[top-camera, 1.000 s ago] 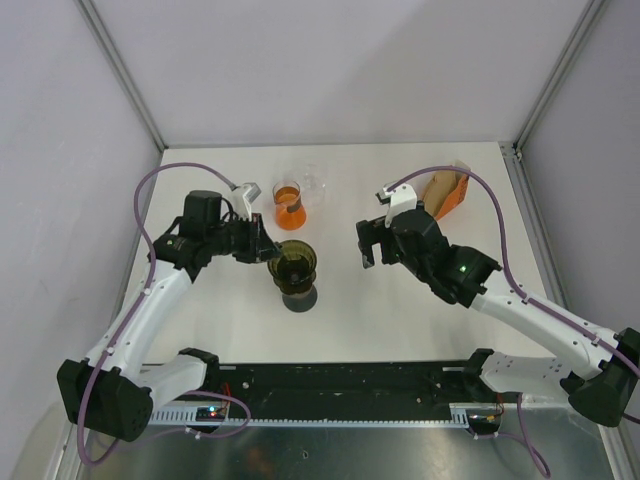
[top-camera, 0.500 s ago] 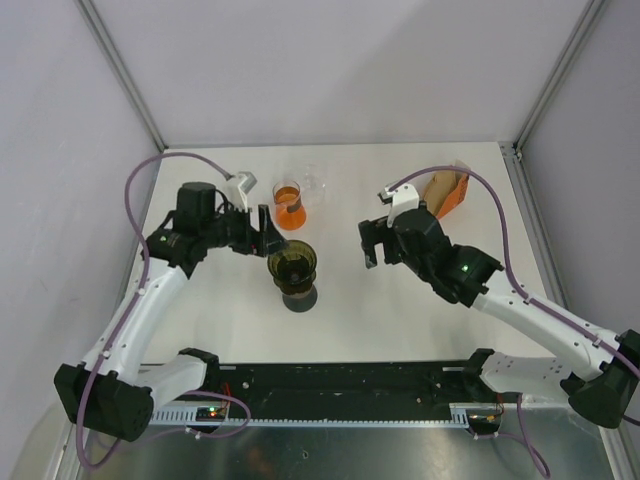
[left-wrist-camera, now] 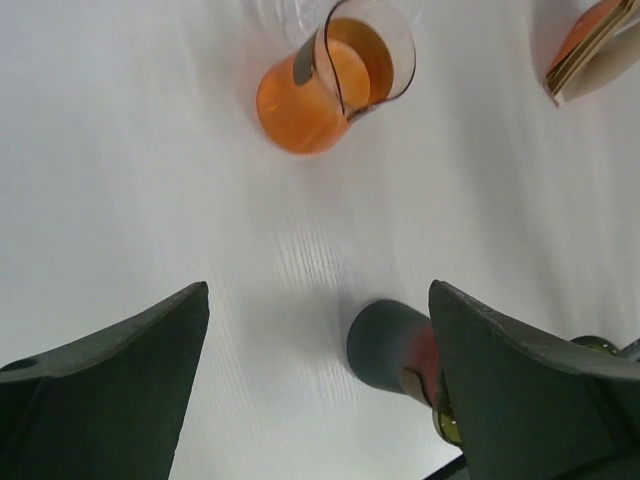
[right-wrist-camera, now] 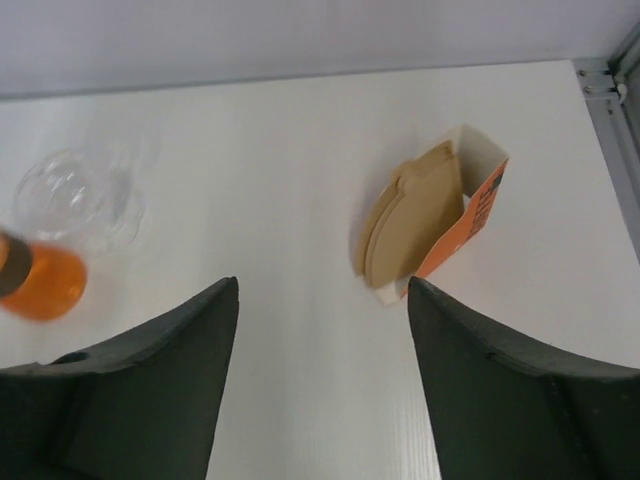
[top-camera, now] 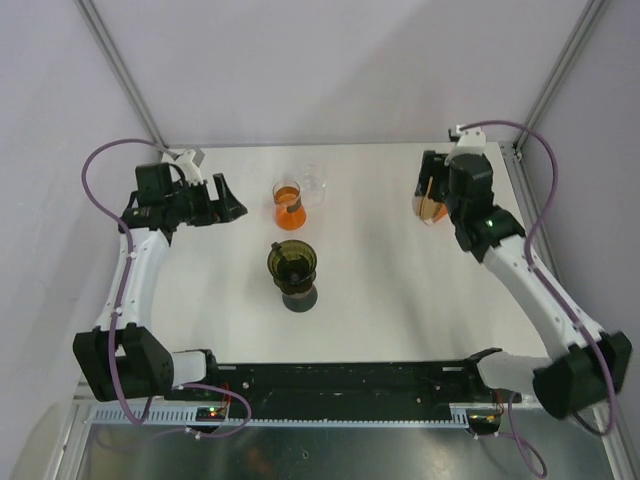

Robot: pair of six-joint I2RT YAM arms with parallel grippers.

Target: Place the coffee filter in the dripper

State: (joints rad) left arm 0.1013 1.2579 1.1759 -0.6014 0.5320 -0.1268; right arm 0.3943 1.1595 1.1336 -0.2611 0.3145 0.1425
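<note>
The olive-green dripper [top-camera: 293, 264] stands on a dark base [left-wrist-camera: 390, 345] mid-table. In the left wrist view its base and part of its body show beside the right finger. Tan coffee filters [right-wrist-camera: 410, 220] stand stacked in an orange and white box [right-wrist-camera: 482, 205] at the back right. My right gripper [right-wrist-camera: 322, 282] hovers open just short of that stack, nothing between its fingers. In the top view this gripper [top-camera: 432, 193] covers most of the box [top-camera: 424, 210]. Far to the left of the dripper, my left gripper [top-camera: 225, 200] is open and empty.
A glass beaker of orange liquid [top-camera: 288, 205] stands behind the dripper, with a clear glass piece [top-camera: 316, 182] just beyond it. Both also show in the right wrist view, the clear glass piece [right-wrist-camera: 75, 195] and the beaker [right-wrist-camera: 40, 280] at the left. Cage posts [top-camera: 545, 95] frame the table's back corners.
My left gripper has opened and pulled back to the left, away from the dripper. My right arm has swung to the back right, over the filter box.
</note>
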